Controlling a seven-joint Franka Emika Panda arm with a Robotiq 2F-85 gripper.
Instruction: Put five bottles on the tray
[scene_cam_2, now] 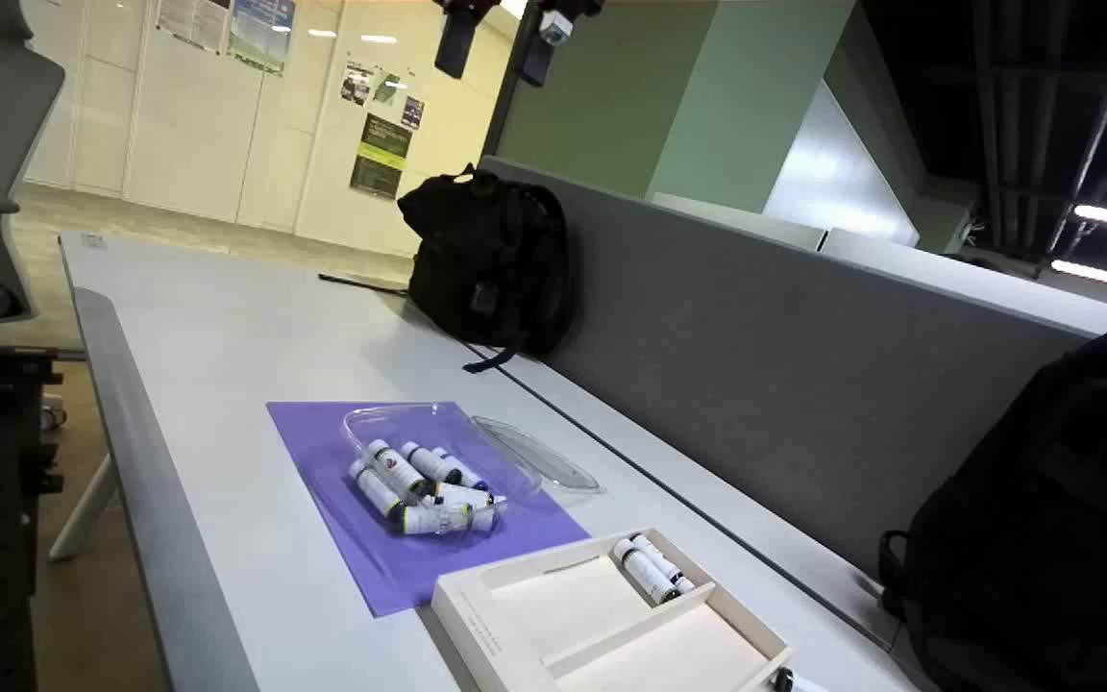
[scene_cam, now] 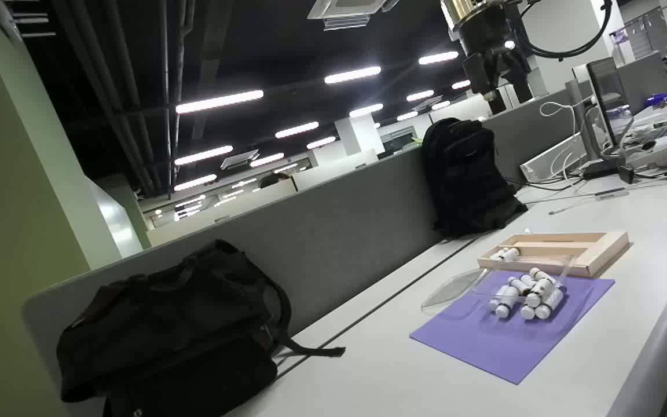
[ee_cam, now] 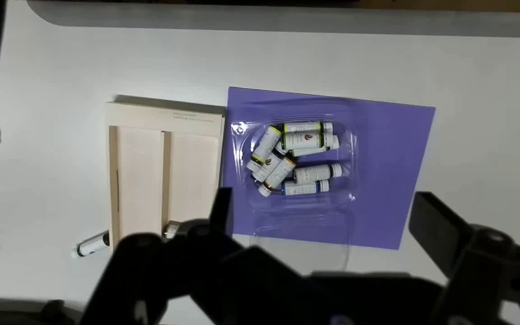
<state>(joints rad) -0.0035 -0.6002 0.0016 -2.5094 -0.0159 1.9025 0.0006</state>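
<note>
In an exterior view, tilted, the sightline runs obliquely along the surface (scene_cam: 368,370), mat (scene_cam: 507,341) nearer than tray (scene_cam: 600,252), right of frame. In an exterior view, also tilted, facing a wall (scene_cam_2: 198,144) upper left, the tray is nearer. Wrist view: overhead, facing down. All three share mat and tray.

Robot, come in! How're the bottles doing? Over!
Gripper open, holding nothing. Some bottles in tray, loose bottle beside it. Clear tub, holding the rest, may get in the way.
</note>
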